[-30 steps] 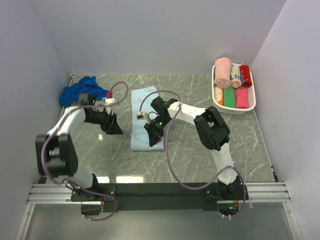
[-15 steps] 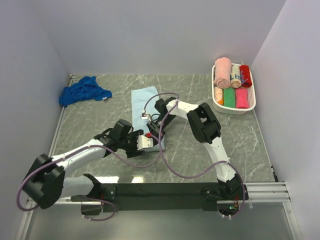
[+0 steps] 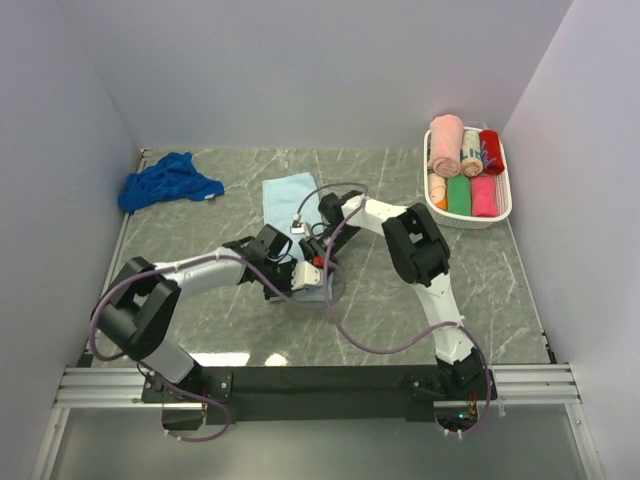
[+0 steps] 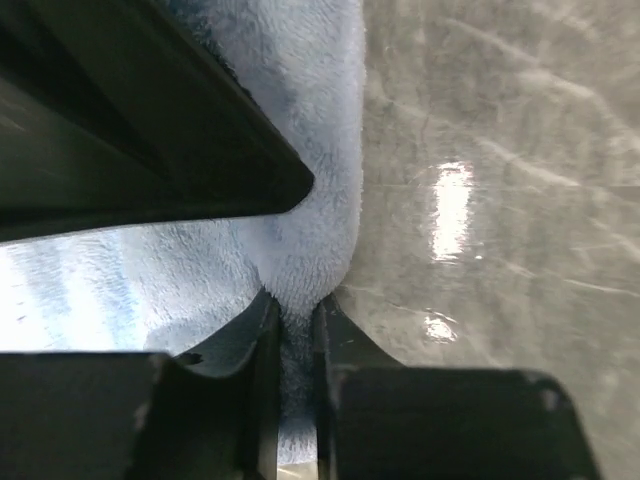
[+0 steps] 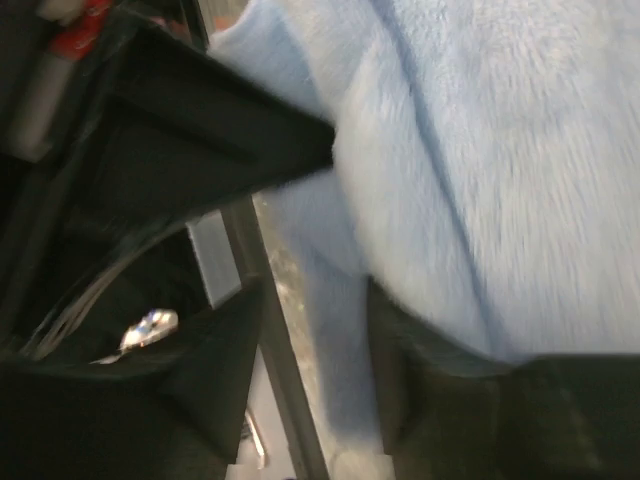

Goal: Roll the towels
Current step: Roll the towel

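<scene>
The pale sky blue towel lies flat mid-table, its near end bunched under both grippers. My left gripper is shut on a pinched fold of this towel's near edge; the fold runs down between its jaws. My right gripper sits just beyond, open, its jaws apart with a soft ridge of the pale towel lying between and over them. The deep royal blue towel lies crumpled at the far left corner, away from both arms.
A white basket at the far right holds several rolled towels in pink, green and red. Grey walls close in on the left, right and back. The arms' cables loop over the table near the pale towel.
My left arm swung from beside the dark towel to the pale towel's near edge and closed on it. My right gripper, shut on the towel before, has opened.
</scene>
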Robot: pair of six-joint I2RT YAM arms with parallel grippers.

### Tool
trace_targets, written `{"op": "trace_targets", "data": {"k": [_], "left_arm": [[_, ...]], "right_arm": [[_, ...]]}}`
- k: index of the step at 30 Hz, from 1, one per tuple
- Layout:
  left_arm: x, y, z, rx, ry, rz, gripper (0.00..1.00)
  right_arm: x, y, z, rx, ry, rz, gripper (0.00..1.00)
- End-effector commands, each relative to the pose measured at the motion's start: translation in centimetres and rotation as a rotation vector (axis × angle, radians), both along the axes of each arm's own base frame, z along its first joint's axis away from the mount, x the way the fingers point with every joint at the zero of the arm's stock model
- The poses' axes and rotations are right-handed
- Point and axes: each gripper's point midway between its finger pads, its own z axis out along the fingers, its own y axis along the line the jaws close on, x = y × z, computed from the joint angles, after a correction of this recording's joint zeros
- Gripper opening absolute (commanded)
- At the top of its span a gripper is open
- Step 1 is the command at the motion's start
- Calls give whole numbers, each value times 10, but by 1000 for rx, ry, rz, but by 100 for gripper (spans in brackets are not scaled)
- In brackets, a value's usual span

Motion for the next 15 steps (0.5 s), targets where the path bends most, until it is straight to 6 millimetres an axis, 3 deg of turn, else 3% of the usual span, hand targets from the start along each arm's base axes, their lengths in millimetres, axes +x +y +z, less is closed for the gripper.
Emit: {"op": "trace_targets", "data": {"k": [1, 2, 4, 5, 6, 8, 9, 11, 13, 15], "left_arm": [[-58, 20, -6, 50, 358, -20, 10], [-64, 19, -8, 47, 427, -18, 7], [-66, 23, 2, 58, 523, 13, 4], [-69, 20, 1, 44, 592, 29, 3], [-61, 16, 8, 30, 613, 39, 2], [-65, 23, 6, 45, 744, 84, 1], [-56, 18, 11, 19, 764, 93, 1], [-53, 25, 2, 42, 881, 152, 1], [-38, 23, 8, 6, 953, 195, 1], [-22, 19, 1, -6, 1009, 209, 1]], "right_arm": [[39, -17, 43, 24, -207, -87, 56], [52, -27, 48, 14, -241, -121, 68], [71, -42, 65, -12, -352, -166, 70], [87, -59, 71, -26, -387, -214, 70], [95, -68, 78, -38, -421, -245, 70], [110, -90, 102, -30, -525, -328, 70], [115, -105, 119, -17, -599, -377, 70], [117, -120, 130, -34, -698, -408, 70], [107, -131, 147, -25, -823, -425, 69], [88, -135, 161, 8, -911, -423, 66]]}}
